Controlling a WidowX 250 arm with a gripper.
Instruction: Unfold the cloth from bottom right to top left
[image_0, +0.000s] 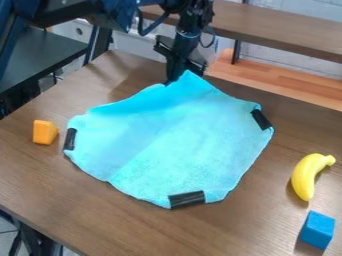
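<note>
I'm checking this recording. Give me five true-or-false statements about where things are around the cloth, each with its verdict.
1. The orange block is left of the cloth in the picture. True.
2. The banana lies on the cloth. False: the banana is on the table, right of the cloth.
3. Three black strips show at the cloth's edges. True.
4. The hand is at the cloth's near edge. False: far edge.
5. The blue block is nearer the camera than the banana. True.
</note>
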